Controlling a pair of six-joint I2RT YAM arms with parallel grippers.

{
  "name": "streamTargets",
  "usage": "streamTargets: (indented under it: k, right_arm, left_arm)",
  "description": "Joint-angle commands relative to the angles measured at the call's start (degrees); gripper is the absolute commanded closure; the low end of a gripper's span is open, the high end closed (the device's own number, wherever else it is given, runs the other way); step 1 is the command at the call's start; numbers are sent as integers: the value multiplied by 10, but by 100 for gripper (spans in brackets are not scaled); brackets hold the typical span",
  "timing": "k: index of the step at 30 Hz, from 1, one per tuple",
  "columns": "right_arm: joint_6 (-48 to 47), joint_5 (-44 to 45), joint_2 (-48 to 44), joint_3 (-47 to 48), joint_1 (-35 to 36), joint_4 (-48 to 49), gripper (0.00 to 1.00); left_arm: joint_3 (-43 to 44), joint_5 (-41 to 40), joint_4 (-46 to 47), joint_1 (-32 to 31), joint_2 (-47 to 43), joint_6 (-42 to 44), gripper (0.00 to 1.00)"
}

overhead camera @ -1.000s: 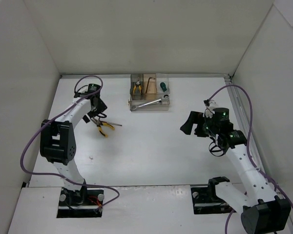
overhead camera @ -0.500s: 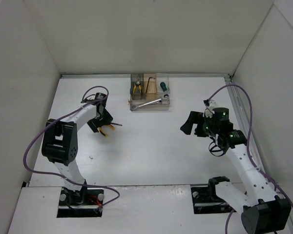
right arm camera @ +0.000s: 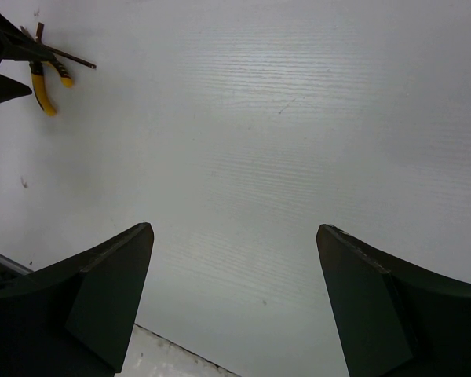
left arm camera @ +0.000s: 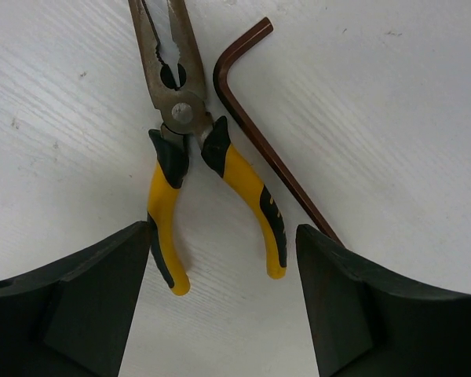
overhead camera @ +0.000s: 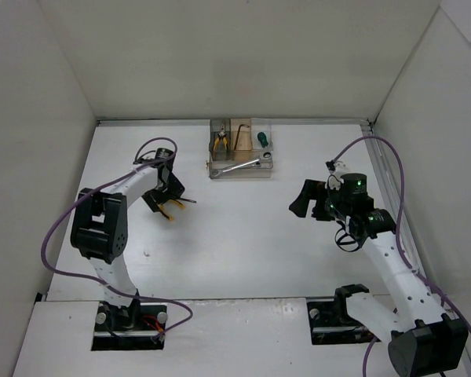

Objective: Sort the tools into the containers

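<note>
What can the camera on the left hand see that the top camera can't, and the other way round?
Left wrist only: the L-bend of the hex key and the metal nose of the pliers, up close. Top only: the organizer box holding a silver wrench, and the right gripper. Both: the pliers on the table at the open left gripper.

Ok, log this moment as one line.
left gripper: open, flanking yellow-handled pliers on table | hex key: beside pliers | right gripper: open, empty | wrench: in organizer box tray
</note>
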Motion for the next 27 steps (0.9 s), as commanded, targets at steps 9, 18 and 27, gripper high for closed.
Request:
streamTargets:
  k: [9, 18, 27]
  right_arm:
    - [-11, 10, 3, 8, 9, 19, 17]
    - [-11, 13, 10, 9, 11, 20, 17]
    - [-11, 7, 15, 11, 11, 20, 17]
  left_arm:
    - [43, -10, -25, -3, 19, -10, 24]
    - [-24, -2, -27, 15, -24, 1, 27]
    - [-73, -4, -29, 33, -77, 18, 27]
